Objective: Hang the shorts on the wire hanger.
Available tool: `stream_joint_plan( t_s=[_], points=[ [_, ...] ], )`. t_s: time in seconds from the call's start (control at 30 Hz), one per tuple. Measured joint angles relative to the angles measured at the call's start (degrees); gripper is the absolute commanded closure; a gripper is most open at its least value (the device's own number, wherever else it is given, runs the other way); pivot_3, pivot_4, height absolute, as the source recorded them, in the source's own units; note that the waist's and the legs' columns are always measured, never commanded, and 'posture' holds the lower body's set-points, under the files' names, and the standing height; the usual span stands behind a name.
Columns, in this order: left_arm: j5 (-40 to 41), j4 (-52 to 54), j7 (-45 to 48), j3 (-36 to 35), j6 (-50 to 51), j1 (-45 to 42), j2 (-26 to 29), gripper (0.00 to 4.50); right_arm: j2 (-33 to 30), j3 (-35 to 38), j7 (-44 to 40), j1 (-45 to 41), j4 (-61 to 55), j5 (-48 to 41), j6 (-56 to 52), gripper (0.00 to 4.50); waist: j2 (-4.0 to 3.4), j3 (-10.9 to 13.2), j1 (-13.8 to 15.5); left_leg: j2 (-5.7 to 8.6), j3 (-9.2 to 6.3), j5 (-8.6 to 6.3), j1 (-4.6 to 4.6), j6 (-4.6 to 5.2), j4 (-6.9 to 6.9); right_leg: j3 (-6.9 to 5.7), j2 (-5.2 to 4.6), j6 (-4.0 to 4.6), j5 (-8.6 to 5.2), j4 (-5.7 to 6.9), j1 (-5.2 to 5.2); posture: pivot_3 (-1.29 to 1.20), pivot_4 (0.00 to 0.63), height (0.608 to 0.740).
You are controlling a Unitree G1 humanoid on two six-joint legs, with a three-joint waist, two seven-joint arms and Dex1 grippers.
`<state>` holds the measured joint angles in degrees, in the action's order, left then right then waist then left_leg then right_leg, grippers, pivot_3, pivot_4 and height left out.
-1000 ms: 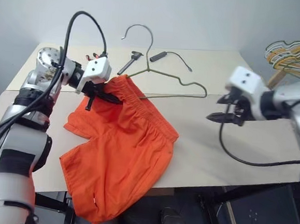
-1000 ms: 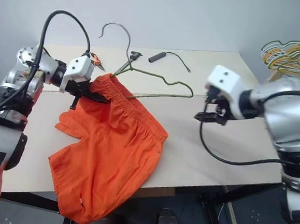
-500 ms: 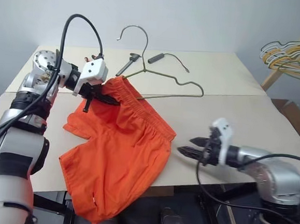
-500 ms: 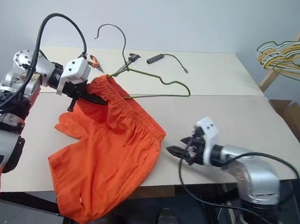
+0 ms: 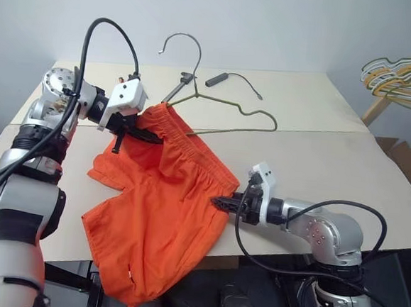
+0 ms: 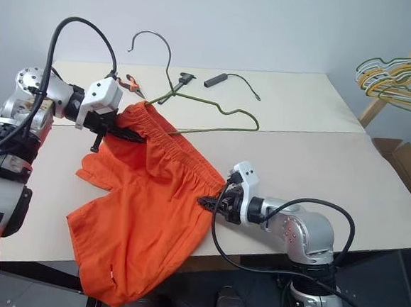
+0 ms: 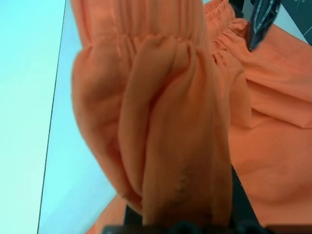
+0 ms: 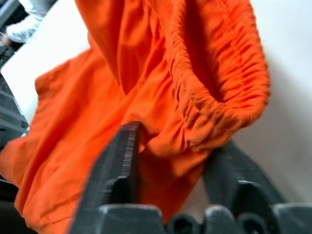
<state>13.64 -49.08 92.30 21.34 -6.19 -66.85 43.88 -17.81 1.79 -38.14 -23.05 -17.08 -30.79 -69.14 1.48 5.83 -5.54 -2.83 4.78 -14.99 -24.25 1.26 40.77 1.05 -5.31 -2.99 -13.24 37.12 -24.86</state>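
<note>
Fabric of the waistband is seen between the two black fingers of the right gripper (image 6: 209, 201), which are partly parted with the gathered orange edge bunched in the gap; whether they have actually pinched it cannot be told. The left gripper (image 5: 137, 130) is closed on the other end of the waistband, and that corner is held lifted off the table (image 5: 312, 158).

The shorts (image 5: 161, 221) are spread between the two grippers. The waistband runs as a slanting line from the raised left-hand corner, at the far left, down to the right-hand corner near the table's front edge, and this is the long axis of the garment. The two legs point away from that line, toward the robot, with the lower one hanging over the front edge.

The wire hanger (image 5: 226, 116) is held up off the table beyond the shorts, its hook pointing up and its long bottom wire running left to right. Its left shoulder is tucked at or under the raised waistband corner, while its right shoulder lies bare, well apart from the right gripper.

The left gripper is judged the nearer to the hanger. The coming move is judged to turn on the waistband being drawn toward the hanger's free right end.
</note>
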Motion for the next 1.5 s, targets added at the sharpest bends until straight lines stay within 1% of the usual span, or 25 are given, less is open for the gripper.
stream_joint_plan(
  t_s=[0.1,0.13,0.23,0.33,0.43,0.5,0.57,0.73,0.9,1.0,1.07,1.27,1.5],
  points=[
    [0.1,1.1,0.0,0.0,0.2,0.2,0.3,4.49,-2.0,0.7,-0.1,-0.1,0.3,-1.2,0.0,4.39,0.00,0.0,0.0,0.00,0.00,0.00,-0.01,0.00,0.00,0.00,-0.01,0.00,0.00,0.00,0.00,-0.10,0.081,0.740],
    [0.1,1.4,0.0,-0.1,0.3,0.6,0.8,4.49,-2.9,1.3,-0.2,-0.2,0.4,-1.7,0.0,4.45,0.00,0.0,0.0,0.00,0.00,0.00,-0.01,0.01,0.00,0.00,-0.01,0.00,0.00,0.00,0.00,-0.10,0.081,0.740],
    [1.2,3.6,0.0,-0.4,1.5,2.9,1.7,4.49,-6.5,2.6,-0.8,-1.0,1.2,-2.3,0.0,4.45,0.00,0.0,0.0,0.00,0.00,-0.01,0.01,0.01,-0.01,0.01,-0.01,0.00,0.00,-0.01,0.01,-0.10,0.085,0.740],
    [3.0,7.4,0.0,-0.4,2.9,6.7,3.5,4.49,-10.9,3.6,-2.3,-3.6,3.7,-3.2,0.2,4.45,-0.01,0.0,-0.1,-0.01,0.02,-0.01,0.03,0.02,-0.01,0.04,-0.01,0.00,0.00,-0.02,0.00,-0.10,0.085,0.740],
    [5.3,12.8,0.0,-0.4,4.2,11.3,6.6,4.49,-17.6,3.4,-5.6,-6.6,5.6,-3.1,2.8,4.45,-0.02,0.0,-0.1,-0.02,0.01,-0.02,0.02,0.04,-0.05,0.06,0.01,0.00,0.00,-0.02,-0.05,-0.10,0.083,0.740],
    [6.2,14.9,0.0,-0.4,5.0,13.0,7.8,4.49,-20.0,3.1,-7.8,-8.2,6.5,-3.2,4.2,4.45,-0.02,0.0,0.0,-0.03,0.02,-0.02,0.02,0.04,-0.04,0.06,0.01,0.00,0.00,-0.04,-0.04,-0.10,0.081,0.740],
    [7.2,17.3,0.0,-0.4,5.4,14.7,9.0,4.49,-23.1,1.2,-10.6,-9.8,8.9,-3.2,6.0,4.45,-0.02,0.0,0.0,-0.01,0.05,-0.02,0.02,0.04,-0.02,0.06,-0.02,0.00,0.00,-0.06,-0.02,-0.09,0.080,0.740],
    [8.5,20.3,-0.1,-1.3,6.1,17.4,10.3,4.49,-28.5,-3.2,-17.0,-13.2,14.2,-1.9,11.0,4.45,-0.02,0.0,0.2,-0.01,0.06,-0.03,0.03,0.05,-0.03,0.04,-0.01,0.00,0.00,-0.09,-0.01,-0.08,0.080,0.740],
    [8.2,21.1,-0.3,-2.9,6.1,18.6,10.5,4.49,-31.2,-5.4,-20.5,-15.0,16.7,-1.6,12.9,4.45,-0.02,0.0,0.2,-0.02,0.08,-0.03,0.02,0.05,-0.03,0.04,-0.01,0.00,0.00,-0.09,-0.03,-0.08,0.080,0.740],
    [8.8,21.3,-0.4,-5.9,7.3,19.3,9.6,4.49,-31.3,-6.7,-21.0,-15.1,18.1,-1.0,14.0,4.45,-0.02,0.0,0.3,-0.01,0.09,-0.03,0.02,0.05,-0.01,0.04,-0.02,0.00,0.00,-0.07,-0.02,-0.08,0.079,0.740],
    [8.2,21.6,-0.4,-6.0,7.5,19.4,9.6,4.49,-31.3,-7.6,-21.1,-15.1,18.6,-0.8,14.2,4.45,-0.02,0.0,0.2,-0.01,0.09,-0.03,0.03,0.05,-0.02,0.04,-0.01,0.00,0.00,-0.08,-0.02,-0.08,0.079,0.740],
    [6.3,21.5,-0.4,-6.8,6.9,19.9,8.9,4.49,-32.4,-7.7,-22.3,-16.0,18.9,-0.8,14.3,4.45,-0.02,0.0,0.3,-0.02,0.10,-0.03,0.02,0.05,-0.02,0.04,-0.02,0.00,0.00,-0.08,-0.03,-0.09,0.080,0.740],
    [5.6,20.9,-1.7,-9.0,9.6,19.9,7.3,4.49,-33.3,-7.7,-23.1,-15.8,18.6,-0.9,15.0,4.45,-0.02,0.0,0.4,-0.02,0.10,-0.03,0.02,0.05,-0.02,0.04,-0.01,0.00,0.00,-0.08,-0.03,-0.10,0.081,0.740]
  ],
)
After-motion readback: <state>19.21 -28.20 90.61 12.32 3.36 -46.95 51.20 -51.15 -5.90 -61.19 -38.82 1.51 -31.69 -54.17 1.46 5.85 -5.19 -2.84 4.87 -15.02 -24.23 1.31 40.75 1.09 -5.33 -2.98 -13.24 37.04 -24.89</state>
